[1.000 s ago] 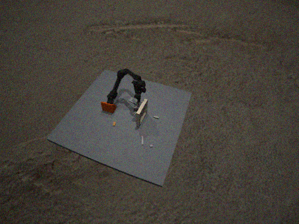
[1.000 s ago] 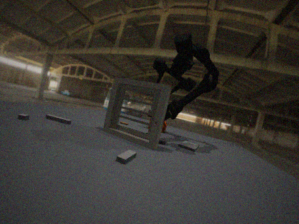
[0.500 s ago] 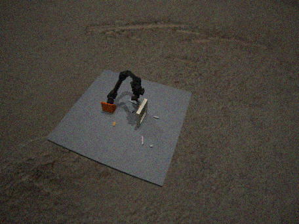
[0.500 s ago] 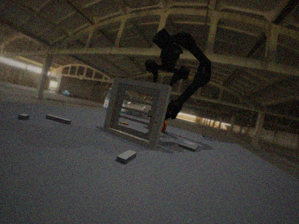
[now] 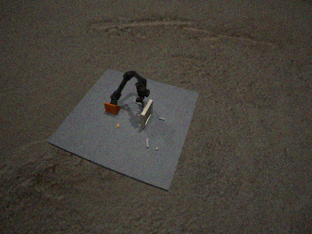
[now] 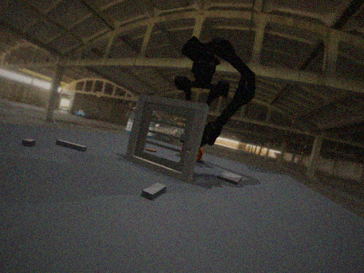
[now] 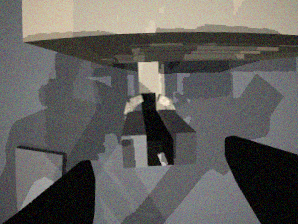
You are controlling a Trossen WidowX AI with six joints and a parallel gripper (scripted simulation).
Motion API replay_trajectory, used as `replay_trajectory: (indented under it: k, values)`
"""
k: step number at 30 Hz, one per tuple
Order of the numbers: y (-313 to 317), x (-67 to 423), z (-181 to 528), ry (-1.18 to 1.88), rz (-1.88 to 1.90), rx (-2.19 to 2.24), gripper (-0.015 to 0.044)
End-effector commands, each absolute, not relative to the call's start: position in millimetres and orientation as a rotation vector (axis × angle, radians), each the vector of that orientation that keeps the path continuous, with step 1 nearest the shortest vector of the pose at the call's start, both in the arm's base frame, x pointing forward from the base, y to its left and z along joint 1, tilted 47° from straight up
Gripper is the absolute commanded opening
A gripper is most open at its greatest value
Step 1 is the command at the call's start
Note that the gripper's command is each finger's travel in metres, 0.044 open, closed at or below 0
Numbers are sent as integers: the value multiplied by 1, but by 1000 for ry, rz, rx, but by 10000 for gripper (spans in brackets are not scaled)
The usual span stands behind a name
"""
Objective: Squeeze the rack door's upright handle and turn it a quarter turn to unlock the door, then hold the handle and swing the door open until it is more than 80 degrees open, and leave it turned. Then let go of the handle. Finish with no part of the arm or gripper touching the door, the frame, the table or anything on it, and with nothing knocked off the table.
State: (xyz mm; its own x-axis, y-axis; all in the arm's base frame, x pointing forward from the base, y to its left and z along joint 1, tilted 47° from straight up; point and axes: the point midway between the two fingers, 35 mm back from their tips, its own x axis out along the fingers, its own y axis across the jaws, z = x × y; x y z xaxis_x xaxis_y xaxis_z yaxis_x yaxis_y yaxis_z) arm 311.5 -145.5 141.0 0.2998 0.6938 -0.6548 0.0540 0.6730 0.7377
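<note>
The pale rack frame [image 5: 147,108] [image 6: 172,102] [image 7: 160,17] stands upright on the table [image 5: 102,147] [image 6: 100,223]. The door appears to lie in the frame's plane; its exact angle is hard to tell. The handle [image 7: 185,148] is seen from above in the wrist view as grey blocks with a dark gap, joined by a pale stem [image 7: 149,77] to the door side. My gripper [image 5: 141,103] [image 6: 199,96] [image 7: 160,157] is open, pointing down on the arm's side of the frame. Its fingers are to either side of the handle with gaps; their height against it is unclear.
An orange panel [image 5: 112,109] stands by the arm's base. A small orange block [image 5: 118,125] lies nearby. Grey and pale blocks [image 5: 161,119] [image 6: 153,191], [image 5: 147,143] [image 6: 71,145], [image 5: 157,148] [image 6: 29,142] lie beyond the frame. A flat piece [image 6: 230,176] lies on the arm's side.
</note>
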Motion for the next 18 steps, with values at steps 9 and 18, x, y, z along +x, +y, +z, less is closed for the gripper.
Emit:
replay_trajectory:
  k: [9,18]
  values:
    - [-132,316,127,1287,484,769,292]
    - [-121,320,117,1341,483,779,292]
